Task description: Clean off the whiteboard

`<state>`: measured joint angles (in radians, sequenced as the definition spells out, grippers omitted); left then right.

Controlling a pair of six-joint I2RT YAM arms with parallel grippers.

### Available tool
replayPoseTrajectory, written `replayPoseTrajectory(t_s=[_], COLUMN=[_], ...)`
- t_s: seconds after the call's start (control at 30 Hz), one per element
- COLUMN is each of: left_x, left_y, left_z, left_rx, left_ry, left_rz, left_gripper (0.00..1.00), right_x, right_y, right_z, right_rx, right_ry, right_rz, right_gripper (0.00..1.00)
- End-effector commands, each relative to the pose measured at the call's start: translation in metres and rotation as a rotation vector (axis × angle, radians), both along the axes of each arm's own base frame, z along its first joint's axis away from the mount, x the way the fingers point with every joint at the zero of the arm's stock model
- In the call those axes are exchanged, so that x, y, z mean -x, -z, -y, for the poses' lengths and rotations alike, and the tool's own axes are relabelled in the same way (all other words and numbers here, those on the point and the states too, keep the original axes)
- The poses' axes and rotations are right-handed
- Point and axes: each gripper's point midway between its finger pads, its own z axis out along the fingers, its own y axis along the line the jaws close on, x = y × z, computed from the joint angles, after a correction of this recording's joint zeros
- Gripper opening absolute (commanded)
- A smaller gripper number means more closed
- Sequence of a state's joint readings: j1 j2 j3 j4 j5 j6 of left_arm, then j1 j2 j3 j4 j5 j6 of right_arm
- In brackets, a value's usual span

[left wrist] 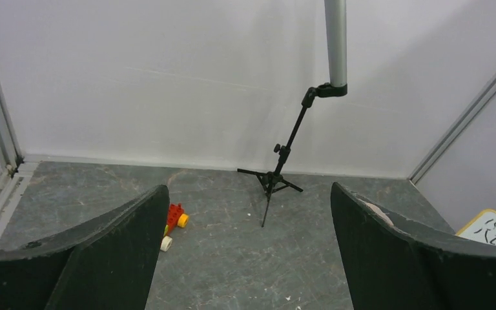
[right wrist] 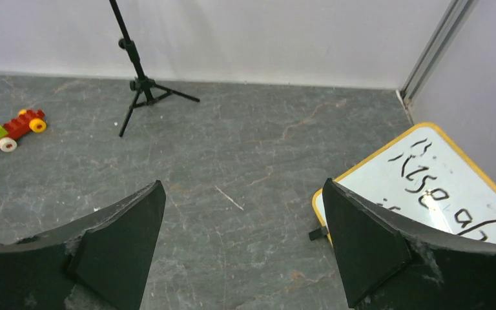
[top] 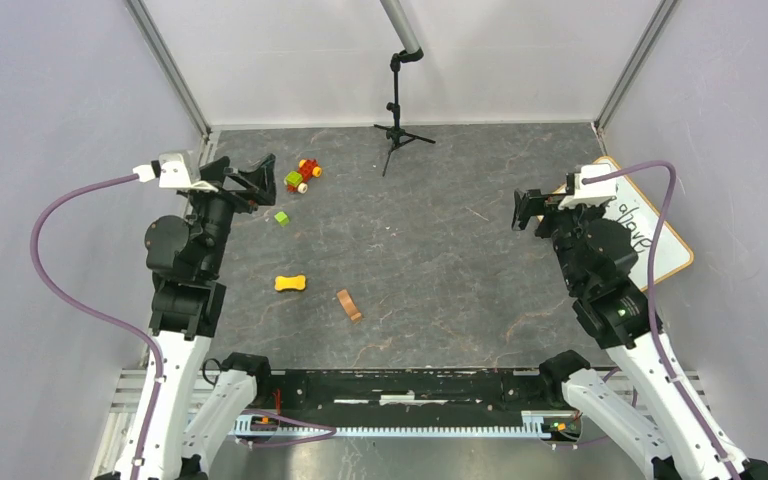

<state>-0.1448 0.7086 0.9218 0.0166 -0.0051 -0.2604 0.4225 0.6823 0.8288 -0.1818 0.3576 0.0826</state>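
The whiteboard (top: 666, 240) lies flat at the far right of the table, partly under my right arm. It is white with a thin yellow-tan frame and dark handwriting. It also shows in the right wrist view (right wrist: 439, 184), and one corner shows in the left wrist view (left wrist: 494, 231). My right gripper (top: 528, 210) is open and empty, held above the table just left of the board's near corner (right wrist: 243, 187). My left gripper (top: 252, 180) is open and empty at the far left, next to the toys (left wrist: 248, 194).
A black tripod stand (top: 397, 125) stands at the back middle. A red and green toy car (top: 303, 175), a green block (top: 281, 217), a yellow bone-shaped piece (top: 290, 283) and a brown piece (top: 349, 305) lie left of centre. A small black tab (right wrist: 318, 233) sticks out from the board's edge.
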Motion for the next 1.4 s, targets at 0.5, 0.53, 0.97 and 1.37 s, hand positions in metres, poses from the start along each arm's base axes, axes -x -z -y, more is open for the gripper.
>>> replayPoseTrajectory(t_s=[0.5,0.53,0.97,1.37], left_x=[0.043,0.05,0.092,0.078], left_y=[0.201,0.21,0.293,0.359], left_z=[0.025,0.025,0.024,0.012], left_rx=[0.127,0.161,0.78,1.003], left_ry=[-0.033,-0.048,-0.458,-0.81], left_rz=[-0.902,-0.945,-1.256,-1.436], left_gripper=[1.0,1.0,0.96,0.84], right_x=[0.0,0.0,0.014,0.026], right_y=[0.071,0.074,0.079,0.077], right_z=[-0.027,-0.027,-0.039,-0.03], right_rx=[0.028,0.035,-0.009,-0.052], right_ry=[-0.147,-0.151,-0.237,-0.206], right_rz=[-0.098,-0.106,-0.092,-0.075], right_gripper=[0.97,0.98,0.98,0.97])
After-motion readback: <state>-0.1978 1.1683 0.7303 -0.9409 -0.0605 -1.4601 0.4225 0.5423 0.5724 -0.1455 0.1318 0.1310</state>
